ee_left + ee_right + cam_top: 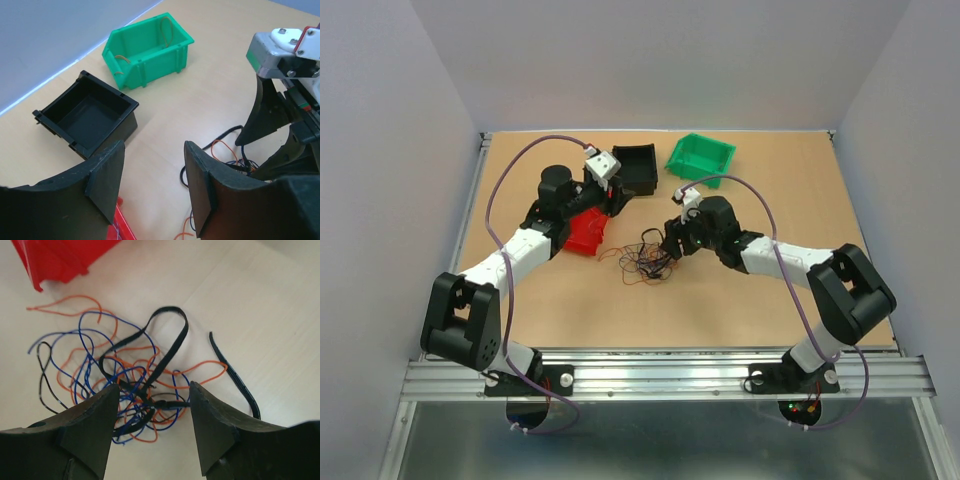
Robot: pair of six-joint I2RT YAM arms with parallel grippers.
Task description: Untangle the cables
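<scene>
The cables (645, 262) lie in a loose tangle of thin orange, blue and black strands (125, 375) on the wooden table, just right of the red bin. My right gripper (670, 246) hangs low over the tangle's right side. It is open (155, 412), its fingers either side of a knot of strands and closed on nothing. One flat black strand (235, 375) lies apart to the right. My left gripper (608, 198) is open (152, 185) and empty above the red bin's far edge, left of the tangle (227, 155).
A red bin (587, 233) sits left of the tangle. A black bin (87, 117) stands behind it. A green bin (147, 50) at the back holds a few orange strands. The right arm's wrist (285, 65) is close on the left gripper's right.
</scene>
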